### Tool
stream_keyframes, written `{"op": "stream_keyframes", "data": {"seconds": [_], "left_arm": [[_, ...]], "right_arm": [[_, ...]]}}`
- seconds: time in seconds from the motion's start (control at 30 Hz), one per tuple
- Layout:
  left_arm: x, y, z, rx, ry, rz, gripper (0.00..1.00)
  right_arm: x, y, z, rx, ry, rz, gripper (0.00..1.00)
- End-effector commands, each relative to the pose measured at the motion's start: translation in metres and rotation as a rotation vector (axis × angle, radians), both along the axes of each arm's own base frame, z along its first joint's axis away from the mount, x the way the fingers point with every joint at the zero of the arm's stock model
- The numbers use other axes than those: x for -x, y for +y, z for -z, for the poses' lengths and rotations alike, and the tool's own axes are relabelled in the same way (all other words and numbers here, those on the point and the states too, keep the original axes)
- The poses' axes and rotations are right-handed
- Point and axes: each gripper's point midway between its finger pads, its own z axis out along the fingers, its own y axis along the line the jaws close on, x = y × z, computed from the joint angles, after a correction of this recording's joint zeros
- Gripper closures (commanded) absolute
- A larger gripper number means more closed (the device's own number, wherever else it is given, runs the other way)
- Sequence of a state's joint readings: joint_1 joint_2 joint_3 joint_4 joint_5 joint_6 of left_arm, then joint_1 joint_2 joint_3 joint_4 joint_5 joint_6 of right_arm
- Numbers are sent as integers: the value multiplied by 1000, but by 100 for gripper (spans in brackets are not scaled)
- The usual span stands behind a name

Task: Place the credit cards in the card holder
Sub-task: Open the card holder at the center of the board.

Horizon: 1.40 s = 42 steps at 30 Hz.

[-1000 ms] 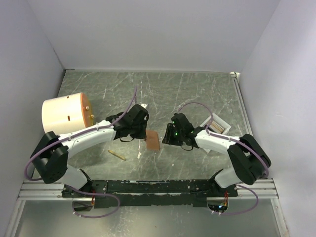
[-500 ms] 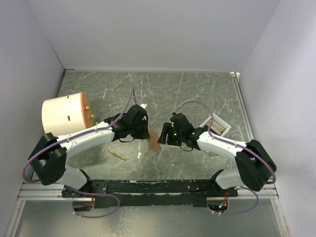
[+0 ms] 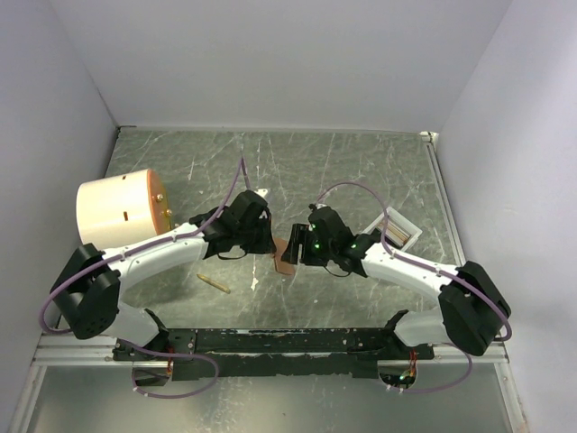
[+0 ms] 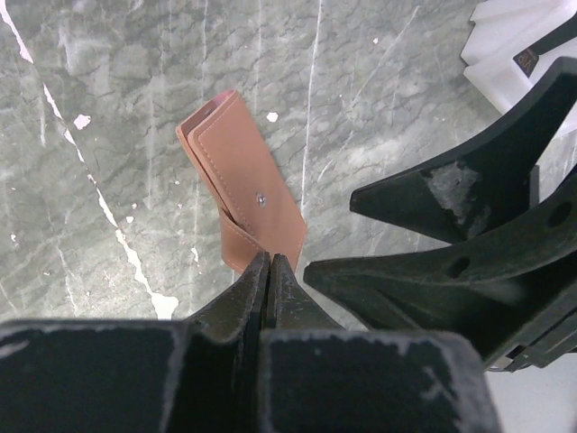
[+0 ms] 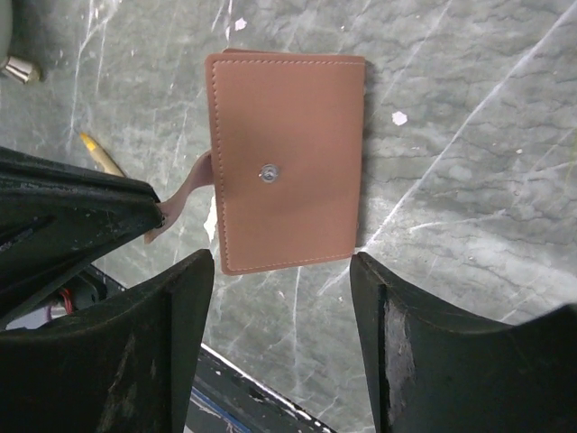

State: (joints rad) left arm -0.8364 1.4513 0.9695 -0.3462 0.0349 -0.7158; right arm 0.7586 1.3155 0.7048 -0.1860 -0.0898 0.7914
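Observation:
The card holder [image 3: 285, 255] is a tan-brown folded wallet with a small snap, close to the table at the middle. My left gripper [image 4: 269, 260] is shut on its thin tab, and the card holder [image 4: 243, 171] hangs from the tips over the table. My right gripper [image 5: 281, 266] stands open just short of the card holder [image 5: 288, 171], whose near edge lies level with the two fingertips without touching them. The left gripper's fingers [image 5: 90, 203] pinch the tab at the left of the right wrist view. I cannot make out the credit cards.
A big cream cylinder [image 3: 117, 209] stands at the left. A small yellow stick [image 3: 214, 283] lies in front of the left arm. A white tray [image 3: 410, 225] with thin things in it sits behind the right arm. Walls close in the table on three sides.
My right gripper has reached left to the card holder and opened wider. The left gripper stays shut on the tab, and the card holder now looks tipped up and narrower from above.

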Motion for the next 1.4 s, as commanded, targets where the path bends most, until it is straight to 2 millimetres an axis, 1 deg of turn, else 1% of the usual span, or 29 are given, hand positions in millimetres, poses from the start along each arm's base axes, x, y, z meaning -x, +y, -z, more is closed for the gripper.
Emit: {"op": "stream_keyframes", "data": {"seconds": [0.0, 0.13, 0.23, 0.43, 0.6, 0.73, 0.83, 0.9, 0.93, 1.1, 1.37], "left_arm": [[-1, -11, -19, 68, -18, 15, 93], [-1, -14, -19, 74, -12, 18, 93], [1, -16, -19, 90, -5, 20, 93], [1, -18, -22, 105, -4, 21, 93], [3, -13, -15, 88, 3, 11, 93], [4, -9, -12, 72, 5, 1, 93], [3, -4, -12, 51, -3, -13, 93], [3, 0, -12, 39, -7, -21, 93], [3, 1, -13, 37, -10, -24, 93], [5, 0, -15, 54, -12, -22, 93], [5, 5, -11, 28, -13, -26, 93]], "right_arm": [[1, 13, -13, -15, -39, -55, 37], [1, 17, -18, -12, -53, -63, 36], [2, 20, -16, -11, -51, -72, 35], [2, 21, -2, 6, -41, -69, 36], [1, 19, 11, 35, -28, -56, 38], [-5, 8, 15, 82, -45, -16, 48], [-8, 0, 15, 120, -60, 10, 53], [-11, -3, 13, 131, -76, 22, 62], [-11, -5, 13, 134, -81, 25, 64], [-11, -5, 12, 140, -81, 26, 67], [-19, -15, 7, 184, -123, 61, 72]]}}
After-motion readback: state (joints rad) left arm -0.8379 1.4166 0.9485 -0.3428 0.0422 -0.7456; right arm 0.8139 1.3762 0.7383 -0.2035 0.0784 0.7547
